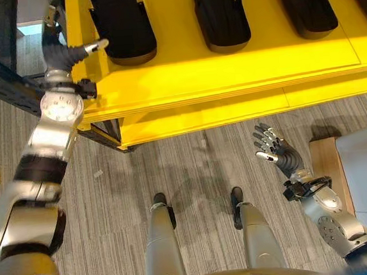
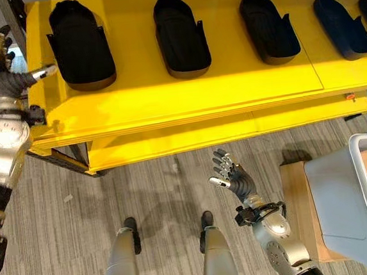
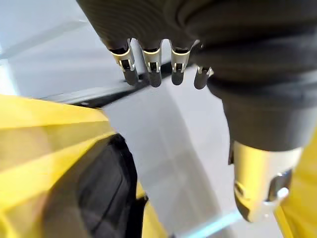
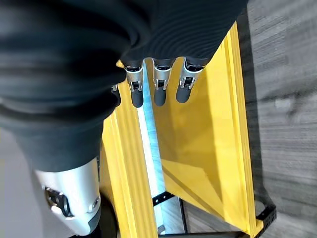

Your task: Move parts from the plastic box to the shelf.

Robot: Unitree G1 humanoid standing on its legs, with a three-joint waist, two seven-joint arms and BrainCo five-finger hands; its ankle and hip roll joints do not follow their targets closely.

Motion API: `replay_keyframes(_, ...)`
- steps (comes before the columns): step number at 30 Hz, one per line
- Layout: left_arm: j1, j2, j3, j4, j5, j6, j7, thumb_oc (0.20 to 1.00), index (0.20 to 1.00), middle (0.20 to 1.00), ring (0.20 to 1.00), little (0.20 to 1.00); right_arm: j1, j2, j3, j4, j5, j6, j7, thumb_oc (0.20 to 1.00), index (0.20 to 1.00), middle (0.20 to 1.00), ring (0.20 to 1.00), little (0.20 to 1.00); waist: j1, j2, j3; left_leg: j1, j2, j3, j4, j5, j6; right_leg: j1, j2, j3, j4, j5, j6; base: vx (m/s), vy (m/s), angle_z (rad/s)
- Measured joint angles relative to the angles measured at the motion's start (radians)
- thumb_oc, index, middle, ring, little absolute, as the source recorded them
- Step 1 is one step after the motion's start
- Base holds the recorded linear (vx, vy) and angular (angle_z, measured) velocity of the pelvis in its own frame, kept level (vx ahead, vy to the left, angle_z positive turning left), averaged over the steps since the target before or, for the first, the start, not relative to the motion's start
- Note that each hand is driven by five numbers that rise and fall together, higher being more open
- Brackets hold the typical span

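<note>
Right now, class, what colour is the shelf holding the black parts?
Bright yellow; the shelf shows best in the right eye view.

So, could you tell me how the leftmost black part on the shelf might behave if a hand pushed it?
The black part looks rigid and moulded, so it probably slides rather than bends. It lies flat on the smooth yellow shelf, so tipping seems unlikely.

Yellow shelf (image 2: 186, 92) — black parts (image 2: 181, 36) in a row on top.
</note>
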Motion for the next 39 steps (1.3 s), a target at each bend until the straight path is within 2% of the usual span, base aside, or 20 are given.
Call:
replay_keyframes(2, 0.074, 0.0, 0.038, -0.052, 0.119, 0.008, 0.0, 1.0, 1.0, 1.0, 1.0, 1.0, -0.002, 0.002, -0.004, 0.0, 0.0, 0.0, 0.004, 1.0, 1.0, 1.0, 1.0, 1.0, -0.008, -0.002, 0.009, 0.009, 0.001, 0.005, -0.001, 0.0, 0.0, 0.003, -0.002, 0.004, 0.001, -0.001, -0.001, 0.0, 0.001, -0.04)
replay_keyframes(5, 0.088, 0.005, 0.037, -0.056, 0.248, 0.012, 0.001, 1.0, 1.0, 1.0, 1.0, 1.0, -0.005, 0.002, -0.005, 0.0, 0.0, 0.0, 0.012, 1.0, 1.0, 1.0, 1.0, 1.0, -0.005, -0.003, 0.032, 0.042, 0.003, 0.006, -0.008, -0.001, 0.0, 0.033, -0.001, 0.004, -0.004, -0.004, -0.004, 0.01, -0.005, -0.01)
replay_keyframes(6, 0.088, 0.053, 0.005, -0.057, 0.336, 0.012, -0.001, 1.0, 1.0, 1.0, 1.0, 1.0, -0.004, 0.002, -0.005, 0.0, 0.0, 0.0, 0.02, 1.0, 1.0, 1.0, 1.0, 1.0, -0.01, -0.002, 0.032, 0.05, 0.004, 0.01, -0.013, -0.001, -0.001, 0.036, 0.0, 0.007, -0.005, -0.004, -0.004, 0.03, -0.015, -0.07)
replay_keyframes(7, 0.088, 0.065, -0.012, -0.056, 0.382, 0.013, -0.004, 1.0, 1.0, 1.0, 1.0, 1.0, 0.001, 0.002, -0.006, 0.0, 0.0, 0.0, 0.021, 1.0, 1.0, 1.0, 1.0, 1.0, -0.011, -0.002, 0.035, 0.065, 0.005, 0.014, -0.02, 0.001, -0.003, 0.048, -0.001, 0.01, -0.007, -0.004, -0.004, 0.03, -0.014, -0.07)
replay_keyframes(11, 0.088, 0.067, -0.049, -0.058, 0.494, 0.009, -0.017, 1.0, 1.0, 1.0, 1.0, 1.0, 0.015, 0.001, -0.007, -0.003, 0.0, -0.001, 0.025, 1.0, 1.0, 1.0, 1.0, 1.0, -0.011, -0.001, 0.037, 0.116, 0.01, 0.031, -0.049, 0.002, -0.006, 0.08, 0.001, 0.02, -0.021, -0.005, -0.005, 0.01, -0.005, -0.08)
replay_keyframes(13, 0.086, 0.057, -0.051, -0.056, 0.501, 0.007, -0.028, 1.0, 1.0, 1.0, 1.0, 1.0, 0.018, 0.001, -0.008, -0.003, 0.0, -0.001, 0.024, 1.0, 1.0, 1.0, 1.0, 1.0, -0.017, 0.002, 0.039, 0.127, 0.011, 0.035, -0.056, 0.003, -0.008, 0.086, 0.002, 0.023, -0.023, -0.005, -0.005, 0.02, -0.017, -0.07)
replay_keyframes(15, 0.06, 0.053, -0.088, -0.056, 0.559, 0.011, -0.031, 1.0, 1.0, 1.0, 1.0, 1.0, 0.028, 0.0, -0.009, -0.007, 0.0, -0.001, 0.024, 1.0, 1.0, 1.0, 1.0, 1.0, -0.018, 0.008, 0.043, 0.135, 0.016, 0.036, -0.057, 0.002, -0.008, 0.093, 0.008, 0.025, -0.022, -0.006, -0.006, 0.01, -0.012, -0.04)
replay_keyframes(16, 0.012, 0.032, -0.138, -0.055, 0.577, 0.013, -0.032, 1.0, 1.0, 1.0, 1.0, 1.0, 0.027, 0.0, -0.009, -0.01, 0.0, -0.001, 0.024, 1.0, 1.0, 1.0, 1.0, 1.0, -0.018, 0.016, 0.047, 0.136, 0.018, 0.035, -0.057, 0.002, -0.009, 0.093, 0.01, 0.025, -0.019, -0.005, -0.005, 0.0, 0.0, 0.0)
replay_keyframes(18, -0.022, 0.005, -0.165, -0.054, 0.605, 0.016, -0.033, 1.0, 1.0, 1.0, 1.0, 1.0, 0.028, 0.0, -0.009, -0.013, 0.0, -0.002, 0.024, 1.0, 1.0, 1.0, 1.0, 1.0, -0.027, 0.018, 0.049, 0.137, 0.02, 0.035, -0.055, 0.002, -0.009, 0.093, 0.012, 0.026, -0.016, -0.005, -0.005, 0.0, -0.006, -0.02)
replay_keyframes(25, -0.046, -0.169, -0.169, -0.054, 0.601, 0.016, -0.031, 1.0, 1.0, 1.0, 1.0, 1.0, 0.036, -0.001, -0.009, -0.014, -0.001, -0.01, 0.018, 1.0, 1.0, 1.0, 1.0, 1.0, -0.053, 0.021, 0.051, 0.132, 0.026, 0.04, -0.057, 0.004, -0.014, 0.072, 0.016, 0.036, -0.003, -0.013, -0.013, -0.01, -0.007, -0.04)
replay_keyframes(27, -0.052, -0.232, -0.166, -0.046, 0.557, 0.015, -0.02, 1.0, 1.0, 1.0, 1.0, 1.0, 0.034, -0.001, -0.006, -0.014, -0.001, -0.012, 0.014, 1.0, 1.0, 1.0, 1.0, 1.0, -0.045, 0.021, 0.051, 0.127, 0.026, 0.041, -0.056, 0.004, -0.015, 0.068, 0.016, 0.036, -0.003, -0.012, -0.012, 0.0, 0.0, 0.0)
replay_keyframes(32, -0.061, -0.247, -0.167, 0.0, 0.508, 0.016, 0.004, 1.0, 1.0, 1.0, 1.0, 1.0, 0.026, -0.001, -0.006, -0.017, 0.0, -0.013, -0.002, 1.0, 1.0, 1.0, 1.0, 1.0, -0.063, 0.019, 0.05, 0.125, 0.026, 0.041, -0.055, 0.002, -0.017, 0.065, 0.017, 0.036, -0.003, -0.011, -0.01, 0.0, 0.0, 0.0)
replay_keyframes(37, -0.118, -0.339, -0.169, 0.14, 0.368, 0.03, 0.042, 1.0, 1.0, 1.0, 1.0, 1.0, 0.004, -0.002, 0.0, -0.024, 0.0, -0.014, -0.014, 1.0, 1.0, 1.0, 1.0, 1.0, -0.073, 0.012, 0.045, 0.085, 0.028, 0.04, -0.02, -0.013, -0.016, 0.026, 0.017, 0.043, 0.028, -0.024, -0.012, 0.01, 0.009, 0.0)
replay_keyframes(39, -0.125, -0.35, -0.175, 0.14, 0.354, 0.038, 0.044, 1.0, 1.0, 1.0, 1.0, 1.0, 0.005, -0.002, 0.006, -0.024, 0.0, -0.015, -0.021, 1.0, 1.0, 1.0, 1.0, 1.0, -0.077, 0.01, 0.044, 0.083, 0.026, 0.042, -0.016, -0.014, -0.014, 0.025, 0.016, 0.045, 0.028, -0.019, -0.004, 0.01, 0.004, -0.02)
